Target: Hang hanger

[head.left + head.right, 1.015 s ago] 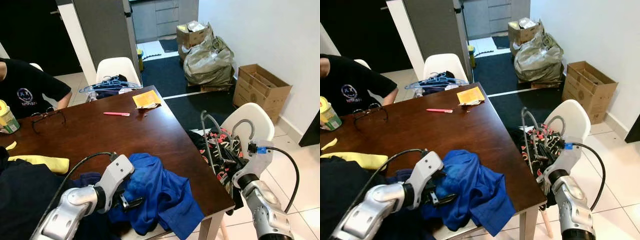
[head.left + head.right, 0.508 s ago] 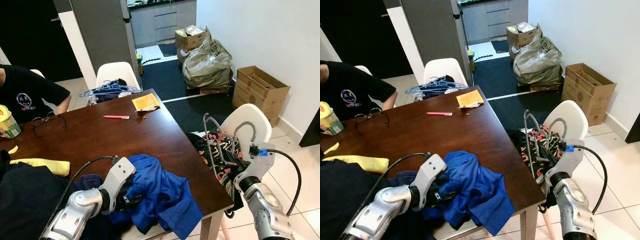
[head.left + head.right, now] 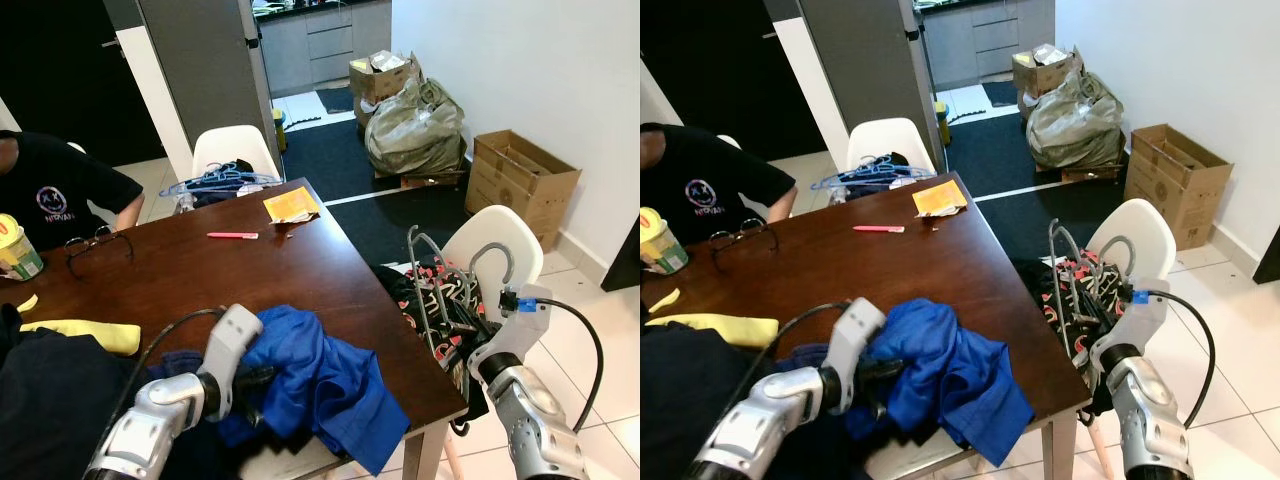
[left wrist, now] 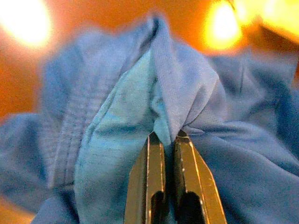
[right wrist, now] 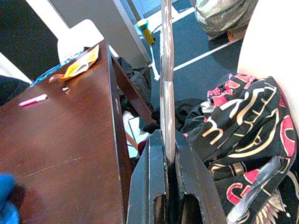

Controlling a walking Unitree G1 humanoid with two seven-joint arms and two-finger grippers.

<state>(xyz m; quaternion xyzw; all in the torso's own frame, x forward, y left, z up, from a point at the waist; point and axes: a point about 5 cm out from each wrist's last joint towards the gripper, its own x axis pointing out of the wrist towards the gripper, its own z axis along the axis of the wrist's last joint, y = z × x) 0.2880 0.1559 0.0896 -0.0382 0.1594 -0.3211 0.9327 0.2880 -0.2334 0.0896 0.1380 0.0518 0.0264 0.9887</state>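
A blue shirt [image 3: 310, 372] lies crumpled at the near edge of the dark wooden table [image 3: 240, 270]. My left gripper [image 3: 255, 385] is pressed into it, shut on a fold of blue cloth [image 4: 163, 112]. My right gripper [image 5: 167, 154] is beside the table's right edge, shut on the thin bar of a grey hanger [image 3: 425, 270] that stands upright above a white chair [image 3: 505, 245]. A black patterned garment [image 3: 440, 300] rests on that chair.
A person in a black shirt [image 3: 50, 190] sits at the far left. On the table lie a pink pen [image 3: 232, 236], an orange packet [image 3: 290, 204], glasses [image 3: 95, 245] and a yellow cloth [image 3: 85, 335]. Blue hangers [image 3: 215, 180] sit on the far chair. Boxes [image 3: 520, 175] and bags [image 3: 415, 125] line the wall.
My left gripper has pushed deeper into the blue shirt and closed on a fold. The right gripper and its hanger have hardly moved. The camera shifted slightly.
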